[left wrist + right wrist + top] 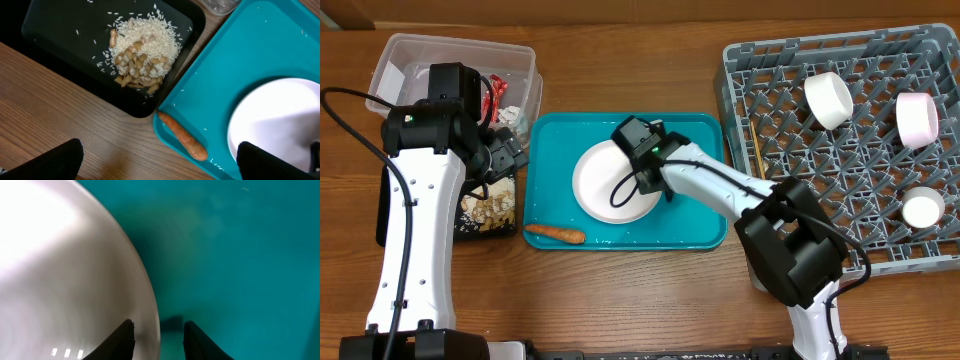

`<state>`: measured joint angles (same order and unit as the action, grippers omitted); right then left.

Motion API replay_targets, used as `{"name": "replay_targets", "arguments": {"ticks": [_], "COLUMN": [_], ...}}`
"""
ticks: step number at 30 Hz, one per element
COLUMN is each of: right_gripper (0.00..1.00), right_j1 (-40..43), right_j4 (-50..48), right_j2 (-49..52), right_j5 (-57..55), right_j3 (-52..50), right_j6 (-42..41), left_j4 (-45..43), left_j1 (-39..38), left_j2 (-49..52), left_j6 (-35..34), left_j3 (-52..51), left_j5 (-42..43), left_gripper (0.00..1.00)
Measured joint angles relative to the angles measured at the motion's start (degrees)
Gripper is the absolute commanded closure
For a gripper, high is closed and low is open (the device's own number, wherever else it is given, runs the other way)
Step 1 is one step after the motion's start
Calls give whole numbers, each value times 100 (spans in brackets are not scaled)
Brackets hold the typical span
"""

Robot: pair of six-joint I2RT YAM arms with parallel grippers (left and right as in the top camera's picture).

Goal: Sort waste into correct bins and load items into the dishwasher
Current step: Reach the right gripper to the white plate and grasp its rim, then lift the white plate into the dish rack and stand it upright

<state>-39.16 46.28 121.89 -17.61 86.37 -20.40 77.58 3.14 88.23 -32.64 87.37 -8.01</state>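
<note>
A round white plate [610,185] lies in the teal tray [700,130]. My right gripper [642,165] is open, and its fingers [159,340] straddle the plate's rim [75,270]. A small orange carrot [555,234] lies at the tray's front left, and it also shows in the left wrist view [182,136]. My left gripper [160,165] is open and empty above the table near the carrot. Rice and nut scraps [140,55] sit in the black tray [60,30]. The clear tub [400,60] holds a red wrapper [498,92].
The grey dish rack [760,60] at the right holds two white bowls [828,100] and one pink bowl, [918,118], [923,208], with thin chopsticks [756,150] at its left side. The left arm covers part of the tub and the black tray [386,215].
</note>
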Motion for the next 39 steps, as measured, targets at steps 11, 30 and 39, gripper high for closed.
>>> {"name": "replay_targets", "arguments": {"ticks": [11,30,39], "right_gripper": [66,96,96], "right_j1": [1082,1287,1311], "right_j4": [181,625,964], "right_j2": [-39,-63,-750], "right_j5": [1742,2529,1899], "right_j3": [31,37,33], "right_j6": [197,389,396], "left_j4": [-7,-7,-7], "left_j1": [0,0,0], "left_j2": [0,0,0], "left_j6": [-2,0,-2], "left_j3": [-2,-2,-2], "left_j5": [0,0,0], "left_gripper": [0,0,0]}}
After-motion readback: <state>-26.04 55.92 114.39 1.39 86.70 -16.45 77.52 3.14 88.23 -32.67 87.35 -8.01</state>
